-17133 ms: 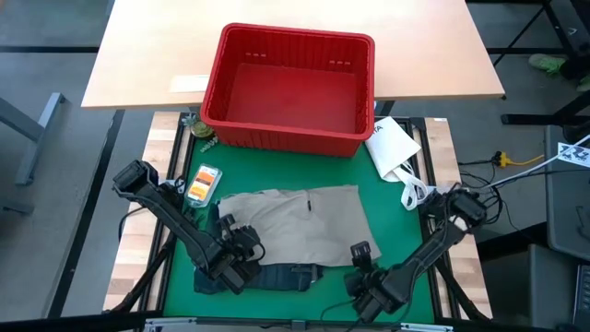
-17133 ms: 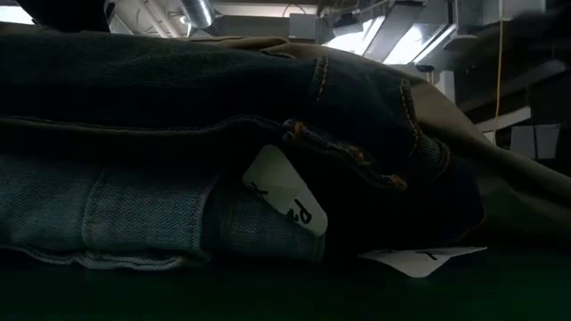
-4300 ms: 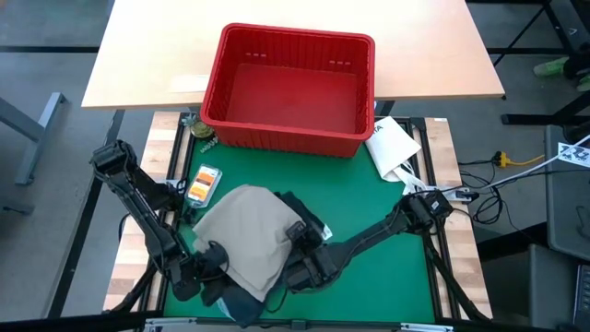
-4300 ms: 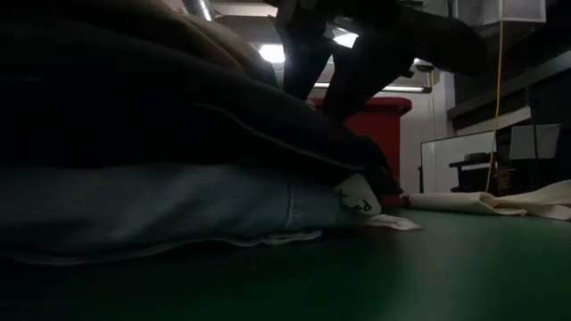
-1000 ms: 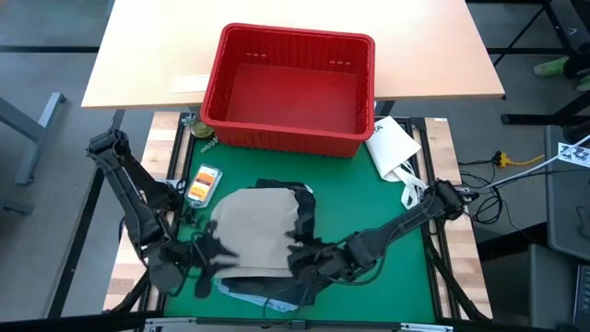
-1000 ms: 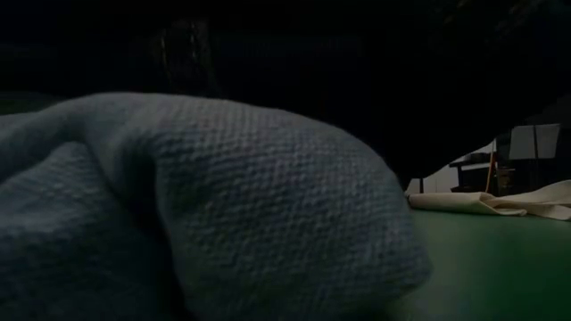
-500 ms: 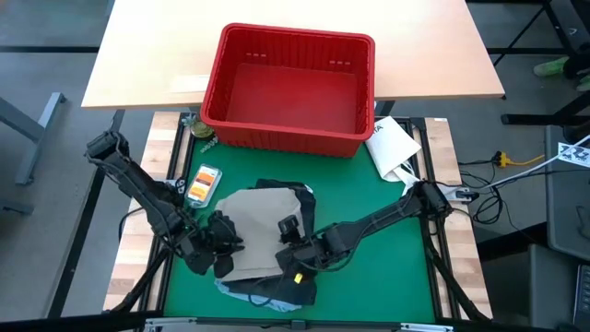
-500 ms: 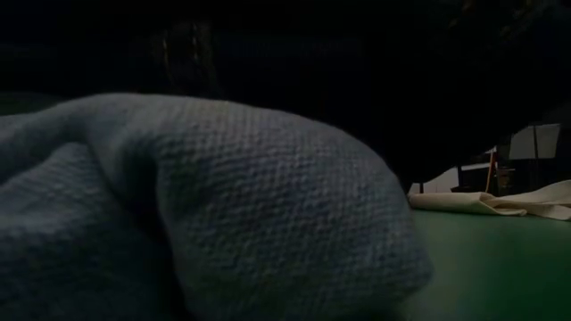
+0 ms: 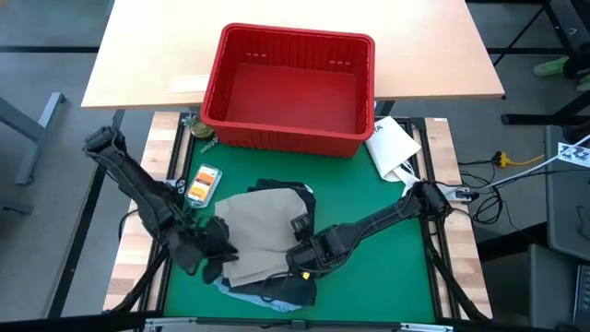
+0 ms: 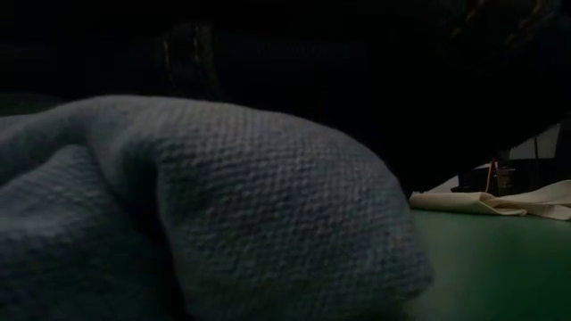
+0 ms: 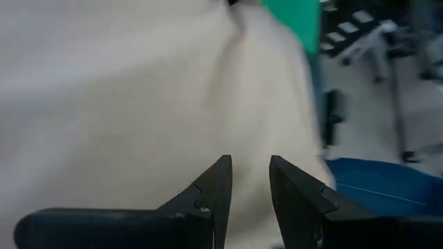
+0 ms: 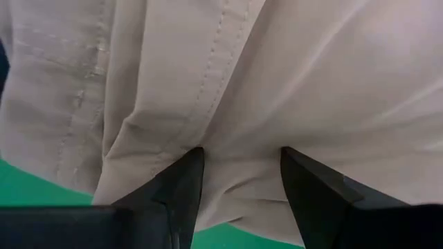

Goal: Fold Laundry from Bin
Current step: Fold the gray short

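Floor: grey flooring (image 9: 55,184) is showing along the left and right edges of the high view
Upper table: a light wood tabletop (image 9: 147,46) is filling the upper centre
Work surface: a green mat (image 9: 387,277) is lying over the lower centre, with pale wood strips at its sides
Right edge: cables (image 9: 502,161) are trailing across the floor
Low view: mostly dark, a green surface (image 10: 500,259) showing lower right
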Controlling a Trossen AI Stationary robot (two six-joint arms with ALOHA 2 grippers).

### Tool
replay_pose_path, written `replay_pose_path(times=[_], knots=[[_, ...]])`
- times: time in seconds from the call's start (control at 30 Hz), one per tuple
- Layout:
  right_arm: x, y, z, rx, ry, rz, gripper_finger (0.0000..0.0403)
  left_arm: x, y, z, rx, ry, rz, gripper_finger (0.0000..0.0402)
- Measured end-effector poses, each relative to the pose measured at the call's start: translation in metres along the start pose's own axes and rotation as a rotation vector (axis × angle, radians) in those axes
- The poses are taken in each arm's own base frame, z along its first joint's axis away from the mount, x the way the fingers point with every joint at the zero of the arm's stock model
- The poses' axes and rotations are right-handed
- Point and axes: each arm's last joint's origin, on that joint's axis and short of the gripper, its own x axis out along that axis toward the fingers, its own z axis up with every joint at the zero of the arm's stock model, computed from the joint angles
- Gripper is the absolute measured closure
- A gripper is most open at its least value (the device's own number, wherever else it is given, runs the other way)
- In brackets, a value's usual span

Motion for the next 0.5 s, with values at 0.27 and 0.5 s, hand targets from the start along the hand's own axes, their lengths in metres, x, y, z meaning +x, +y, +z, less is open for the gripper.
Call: replay_pose_path(times=[0.27,0.5], knots=[[-0.003,-0.001,0.002,0.004,-0.013,0.002,0.0205,-0.037,-0.007,-0.005,0.015,0.027,-0.168,0.0308],[-0.021,-0.005,0.008,-0.004,-0.046,0.050,0.0205,-0.039,-0.004,-0.007,-0.063,0.070,-0.158,0.0308]])
